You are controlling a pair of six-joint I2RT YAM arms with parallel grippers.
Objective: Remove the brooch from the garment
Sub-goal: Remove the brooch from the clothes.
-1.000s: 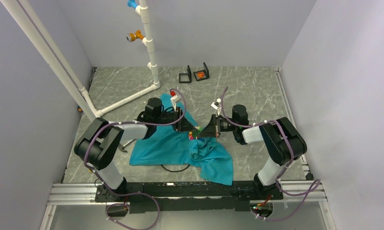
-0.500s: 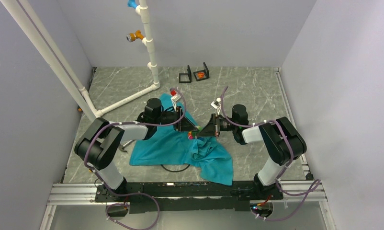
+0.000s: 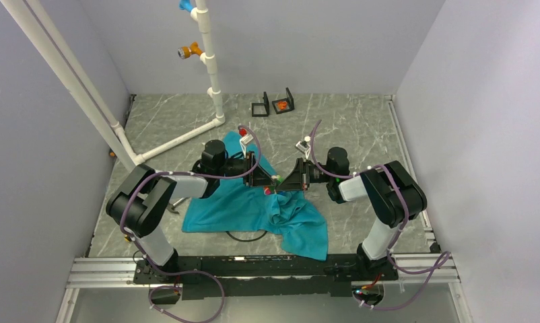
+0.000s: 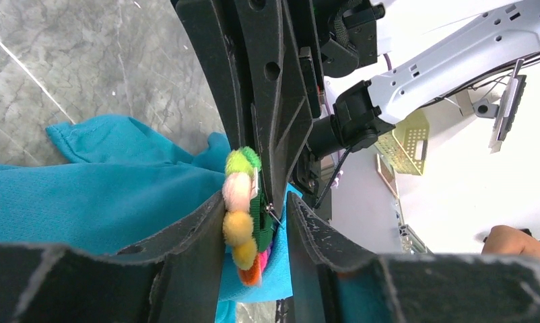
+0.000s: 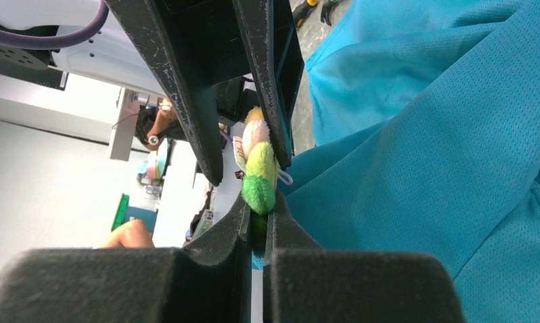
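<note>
Garment [image 3: 237, 210] lies crumpled on table [image 3: 348, 128], bunched toward its 5 o'clock edge; my left gripper [image 3: 270, 180] reaches in from 9 o'clock, jaws about half apart, straddling but not clamping; my right gripper [image 5: 260, 212] comes from 3 o'clock, pinched tight on brooch [image 4: 239, 219]; brooch sits between both sets of fingertips, against the cloth.

A grey marbled table [image 3: 348, 121] is partly covered by a rumpled teal T-shirt [image 3: 233, 205] near its middle. A white pipe stand [image 3: 180, 138] and two small black frames [image 3: 260, 108] are set farther back.
</note>
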